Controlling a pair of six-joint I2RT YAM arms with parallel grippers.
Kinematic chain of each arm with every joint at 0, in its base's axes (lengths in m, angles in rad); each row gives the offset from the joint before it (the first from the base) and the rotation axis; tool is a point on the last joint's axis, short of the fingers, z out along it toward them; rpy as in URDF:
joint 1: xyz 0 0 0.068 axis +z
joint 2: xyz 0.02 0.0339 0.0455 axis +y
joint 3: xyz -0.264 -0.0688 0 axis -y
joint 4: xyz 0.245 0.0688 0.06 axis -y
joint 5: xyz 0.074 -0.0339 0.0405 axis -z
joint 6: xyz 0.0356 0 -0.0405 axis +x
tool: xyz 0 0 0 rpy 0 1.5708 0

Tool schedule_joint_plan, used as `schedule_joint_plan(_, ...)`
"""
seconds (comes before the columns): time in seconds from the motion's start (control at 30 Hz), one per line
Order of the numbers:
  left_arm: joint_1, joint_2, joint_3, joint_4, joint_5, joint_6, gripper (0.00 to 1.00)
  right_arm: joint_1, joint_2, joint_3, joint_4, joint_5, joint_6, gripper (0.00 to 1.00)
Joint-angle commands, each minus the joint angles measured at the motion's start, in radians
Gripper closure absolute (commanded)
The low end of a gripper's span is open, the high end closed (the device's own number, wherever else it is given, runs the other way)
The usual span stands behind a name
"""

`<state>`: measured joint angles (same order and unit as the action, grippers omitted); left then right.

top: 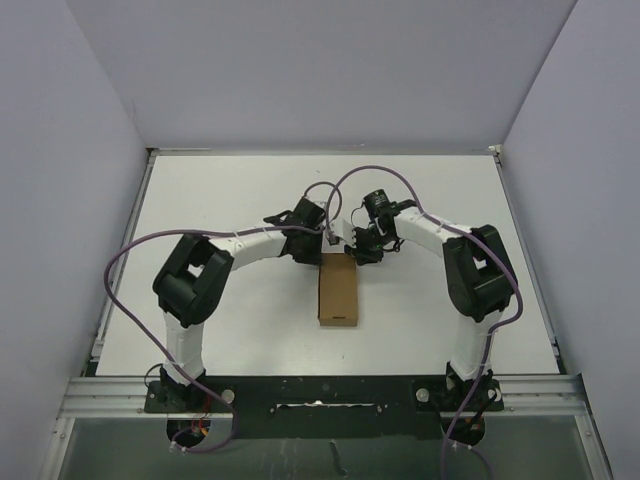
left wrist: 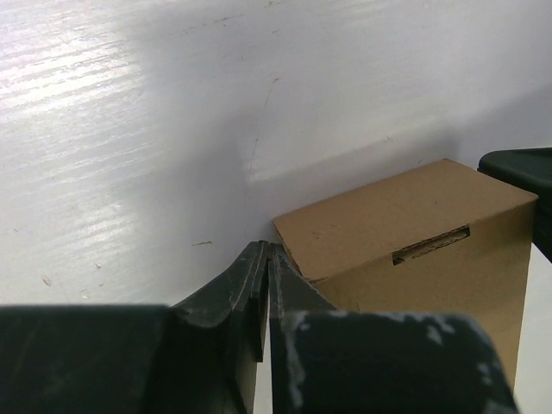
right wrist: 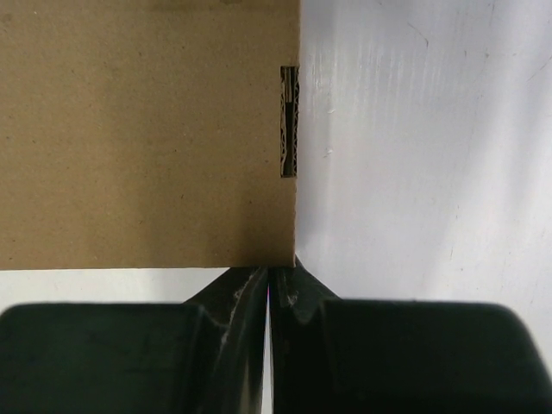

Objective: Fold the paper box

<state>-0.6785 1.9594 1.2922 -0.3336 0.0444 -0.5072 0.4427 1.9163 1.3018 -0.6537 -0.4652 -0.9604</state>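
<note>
The paper box is a small closed brown carton lying on the white table, its long side running front to back. Both grippers are at its far end. My left gripper is at the far left corner; in the left wrist view its jaws are pressed together and empty, the tips just beside the box, which shows a tab slot in its top edge. My right gripper is at the far right corner; in the right wrist view its jaws are closed and empty, the tips against the box's corner.
White table enclosed by pale walls on three sides. A metal rail with the arm bases runs along the near edge. Purple cables loop above the arms. Part of the right arm shows behind the box in the left wrist view.
</note>
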Motion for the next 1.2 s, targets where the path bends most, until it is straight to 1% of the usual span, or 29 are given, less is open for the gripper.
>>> schedule_joint_plan(0.0, -0.101, 0.037, 0.105, 0.079, 0.199, 0.01, 0.96, 0.081, -0.035, 0.025, 0.125, -0.087, 0.025, 0.96)
schedule_joint_plan(0.13, -0.101, 0.056, 0.131, 0.055, 0.212, 0.016, 0.94, 0.081, -0.049, 0.021, 0.133, -0.096, 0.031, 0.96)
schedule_joint_plan(0.27, -0.073, 0.035, 0.107, 0.055, 0.167, 0.01, 0.85, 0.046, -0.058, 0.016, 0.121, -0.091, 0.02, 0.93)
schedule_joint_plan(0.33, -0.04, -0.017, 0.058, 0.083, 0.149, -0.001, 0.82, 0.004, -0.075, 0.004, 0.116, -0.113, 0.019, 0.91)
schedule_joint_plan(0.47, 0.018, -0.138, -0.04, 0.144, 0.114, -0.008, 0.79, -0.066, -0.129, -0.03, 0.094, -0.184, -0.003, 0.84)
schedule_joint_plan(0.57, 0.04, -0.22, -0.093, 0.176, 0.107, -0.003, 0.78, -0.097, -0.18, -0.07, 0.072, -0.235, -0.044, 0.79)
schedule_joint_plan(0.67, 0.048, -0.3, -0.158, 0.215, 0.101, 0.002, 0.77, -0.109, -0.235, -0.126, 0.053, -0.286, -0.09, 0.77)
schedule_joint_plan(0.8, 0.046, -0.402, -0.281, 0.258, 0.115, -0.004, 0.78, -0.108, -0.298, -0.21, 0.025, -0.321, -0.131, 0.75)
schedule_joint_plan(0.93, 0.027, -0.457, -0.4, 0.239, 0.124, -0.038, 0.83, -0.085, -0.322, -0.276, -0.031, -0.324, -0.161, 0.77)
schedule_joint_plan(1.07, -0.025, -0.478, -0.501, 0.261, 0.129, -0.088, 0.88, -0.043, -0.324, -0.31, -0.069, -0.287, -0.175, 0.83)
schedule_joint_plan(1.17, -0.085, -0.454, -0.504, 0.284, 0.119, -0.116, 0.9, 0.002, -0.316, -0.327, -0.053, -0.263, -0.168, 0.83)
